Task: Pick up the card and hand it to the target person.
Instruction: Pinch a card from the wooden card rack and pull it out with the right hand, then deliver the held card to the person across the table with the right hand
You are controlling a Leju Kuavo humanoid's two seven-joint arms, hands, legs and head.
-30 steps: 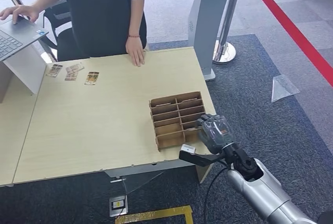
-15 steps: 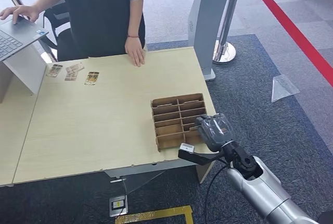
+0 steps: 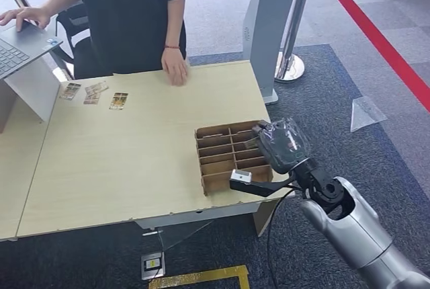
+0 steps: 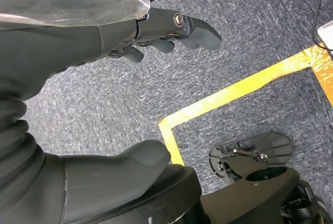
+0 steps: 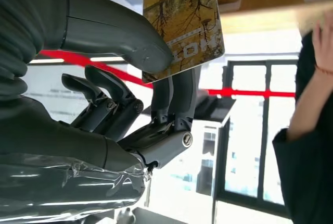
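Light wooden table (image 3: pixel 127 161) at centre. Brown cardboard divider tray (image 3: pixel 223 158) near table's right near corner. Laptop (image 3: pixel 17 44) on raised stand at far left. Grey kiosk pedestal (image 3: pixel 266 27) and chrome stanchion base (image 3: pixel 290 67) beyond table's far right corner. Red floor stripe (image 3: pixel 375 37) running diagonally at right. Yellow floor tape (image 3: pixel 203 277) near, below table edge. Small floor socket plate (image 3: pixel 152 263) beside tape.

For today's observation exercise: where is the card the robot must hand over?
The card is pinched in the right hand, thumb against fingers, just above the right side of the cardboard divider tray at the table's near right corner.
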